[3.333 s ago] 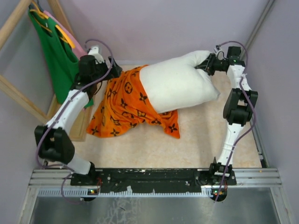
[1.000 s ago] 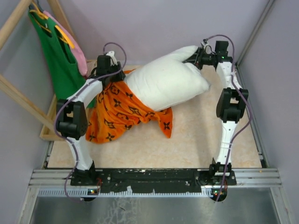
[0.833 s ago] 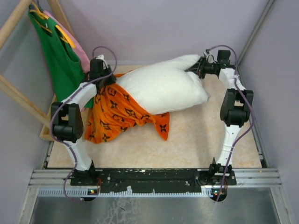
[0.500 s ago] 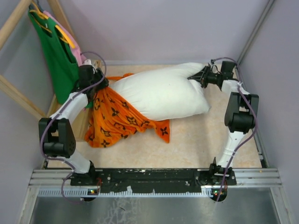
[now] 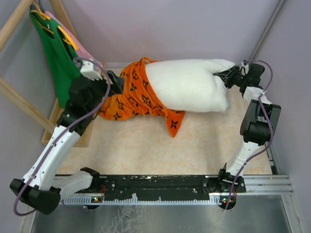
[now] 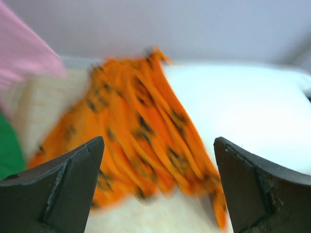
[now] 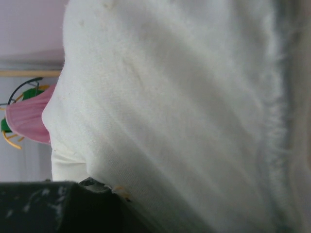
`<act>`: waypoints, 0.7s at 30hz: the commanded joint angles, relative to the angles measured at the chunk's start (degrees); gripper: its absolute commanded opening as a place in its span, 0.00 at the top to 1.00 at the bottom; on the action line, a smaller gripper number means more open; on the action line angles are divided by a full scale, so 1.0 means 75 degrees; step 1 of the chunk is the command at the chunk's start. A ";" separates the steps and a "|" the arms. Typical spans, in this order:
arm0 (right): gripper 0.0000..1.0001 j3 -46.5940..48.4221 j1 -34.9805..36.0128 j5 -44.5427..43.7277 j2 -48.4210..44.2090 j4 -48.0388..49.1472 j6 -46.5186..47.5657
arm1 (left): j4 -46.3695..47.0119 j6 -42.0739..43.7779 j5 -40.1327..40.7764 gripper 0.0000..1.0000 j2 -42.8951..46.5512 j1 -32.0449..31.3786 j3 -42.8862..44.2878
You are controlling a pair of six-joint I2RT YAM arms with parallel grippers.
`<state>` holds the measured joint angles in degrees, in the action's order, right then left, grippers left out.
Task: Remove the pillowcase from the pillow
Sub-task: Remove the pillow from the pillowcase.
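The white pillow (image 5: 187,90) lies across the back of the table, and its left end is still inside the orange pillowcase (image 5: 138,94) with black motifs. My left gripper (image 5: 115,82) is open and empty just left of the bunched pillowcase. In the left wrist view the pillowcase (image 6: 146,131) lies ahead between the spread fingers (image 6: 68,179), apart from them, with the pillow (image 6: 243,111) to its right. My right gripper (image 5: 227,76) is shut on the pillow's far right corner. White pillow fabric (image 7: 184,97) fills the right wrist view, with one finger (image 7: 48,206) showing at the bottom left.
A green tank top (image 5: 58,53) and a pink garment (image 5: 82,48) hang on a wooden frame (image 5: 19,99) at the back left, close to my left arm. Purple walls enclose the table. A metal rail (image 5: 160,187) runs along the near edge.
My left gripper has risen beside the pillowcase, still open. My right gripper has pulled the pillow to the right, and the pillowcase has gone with it.
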<state>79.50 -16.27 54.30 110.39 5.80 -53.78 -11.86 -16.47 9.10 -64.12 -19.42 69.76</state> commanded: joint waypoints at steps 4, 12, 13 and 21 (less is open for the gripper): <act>1.00 0.0506 0.0352 -0.1006 -0.0432 0.0330 0.0307 | -0.0470 -0.0937 0.1234 0.01 -0.0072 -0.3212 -0.1854; 1.00 0.0586 0.0737 -0.1024 -0.0336 0.0248 0.0429 | 0.0687 -0.0628 0.1595 0.00 -0.1931 -0.4260 -0.1153; 1.00 0.0586 0.0740 -0.1008 -0.0358 0.0211 0.0448 | 0.0681 -0.0517 0.1717 0.00 -0.2215 -0.4258 -0.0908; 1.00 0.0533 0.0741 -0.0852 -0.0679 0.0119 0.0560 | 0.0478 0.0445 0.3222 0.01 -0.4065 -0.3781 0.0563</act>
<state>80.71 -11.66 47.64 110.37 4.47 -50.98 -9.32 -17.58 27.73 -90.61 -50.54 70.46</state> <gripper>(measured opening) 0.229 0.996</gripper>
